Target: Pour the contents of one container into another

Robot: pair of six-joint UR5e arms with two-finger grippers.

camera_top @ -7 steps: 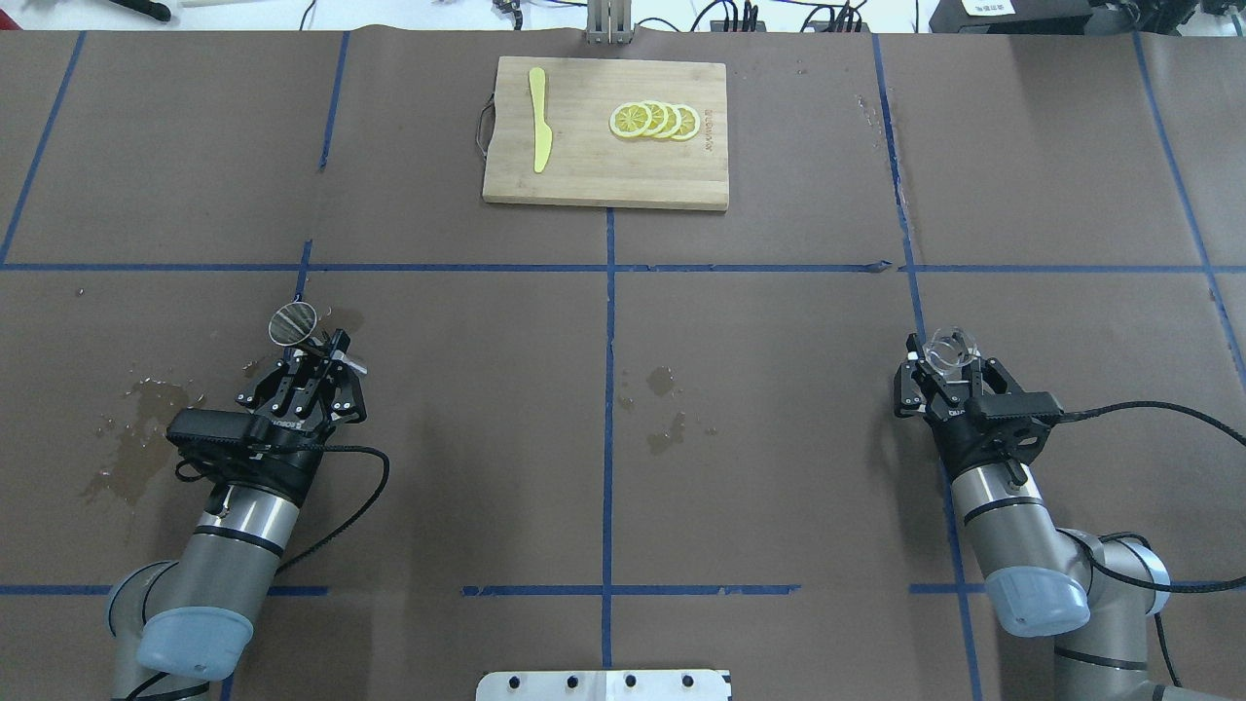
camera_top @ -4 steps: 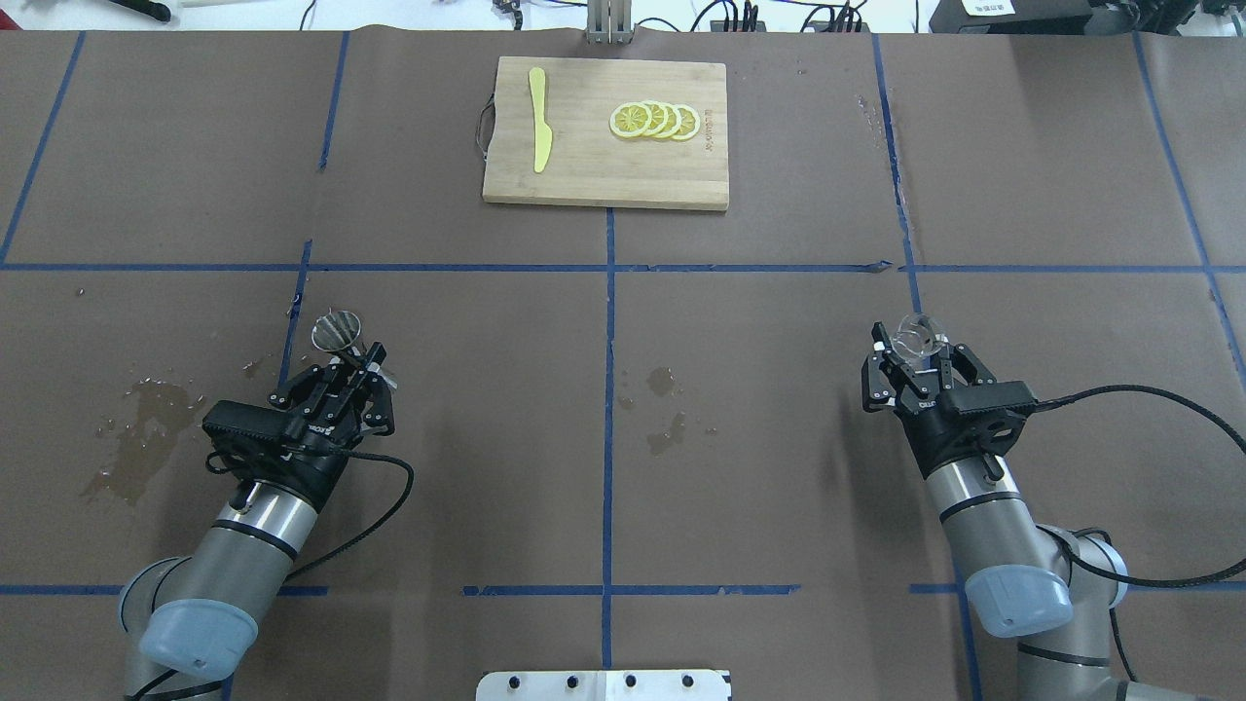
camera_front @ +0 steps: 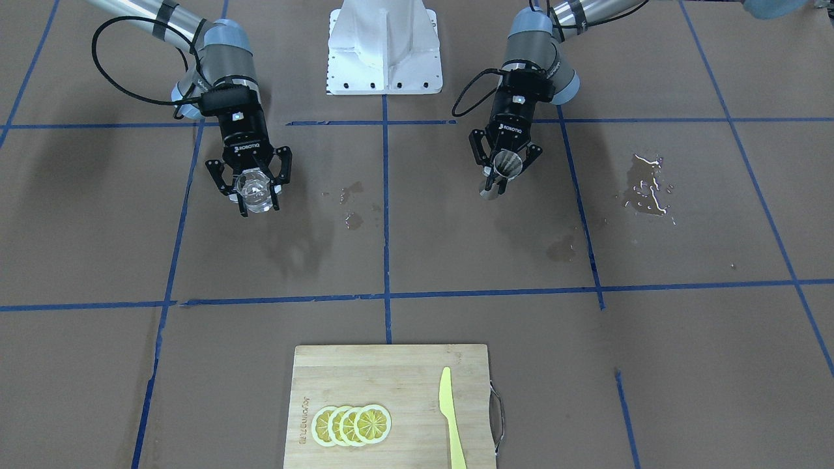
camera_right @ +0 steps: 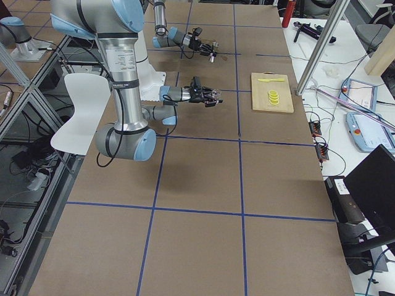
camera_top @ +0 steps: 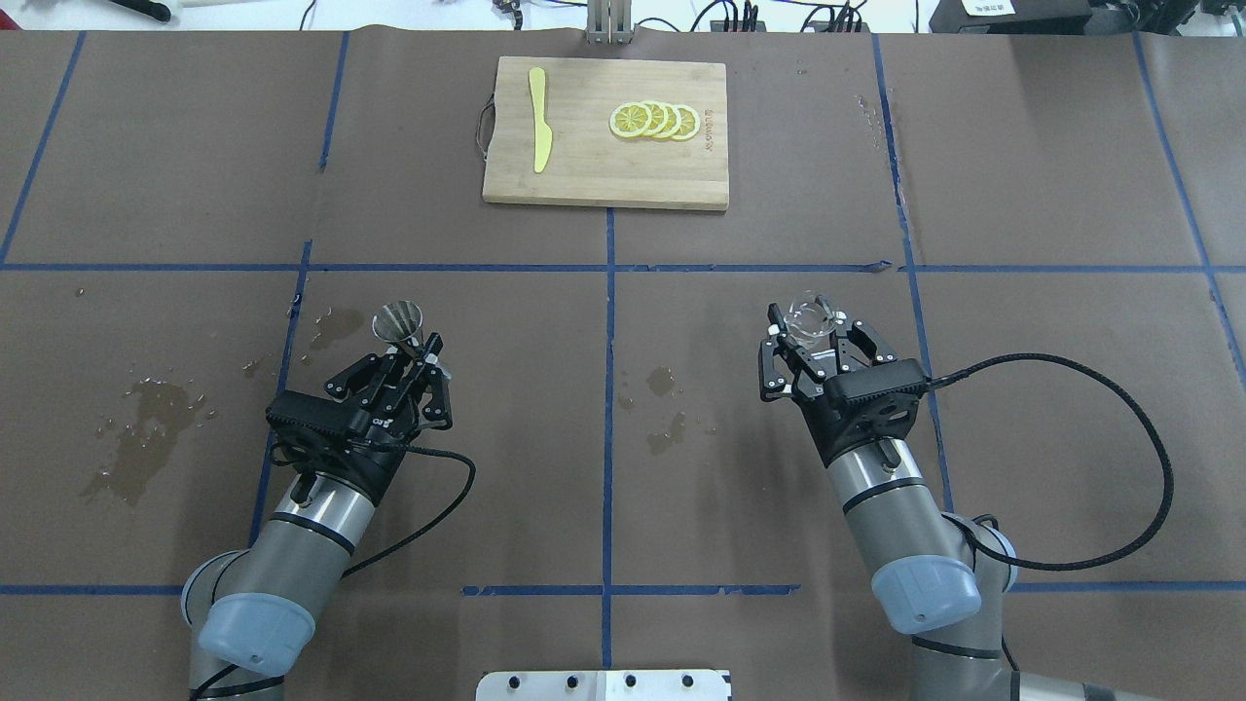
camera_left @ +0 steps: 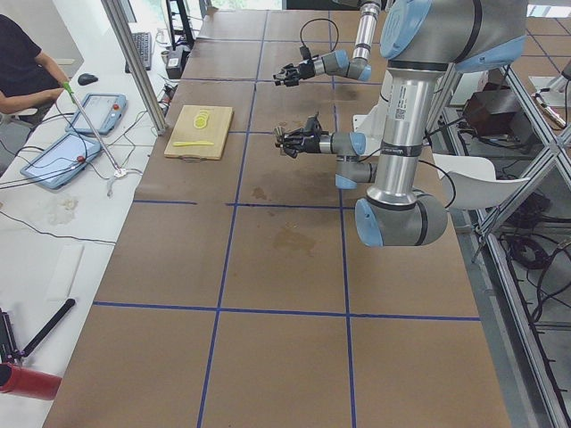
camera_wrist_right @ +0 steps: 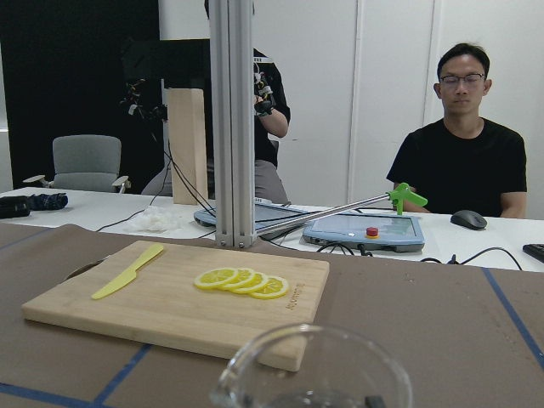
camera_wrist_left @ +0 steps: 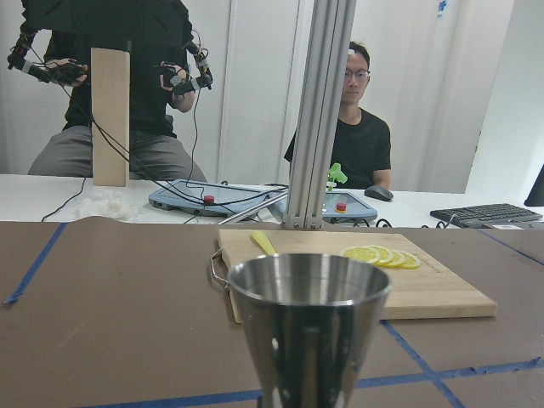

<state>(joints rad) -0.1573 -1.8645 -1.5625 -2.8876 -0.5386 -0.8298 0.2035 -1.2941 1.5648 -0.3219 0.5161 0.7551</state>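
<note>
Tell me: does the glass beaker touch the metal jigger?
Apart. The overhead view shows the beaker and the jigger on opposite sides, with a wide stretch of table between them.

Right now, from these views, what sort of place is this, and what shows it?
Most likely a robotics research lab, not a kitchen: a table marked off with blue tape, a control pendant with a red stop button, and an aluminium frame post.
</note>
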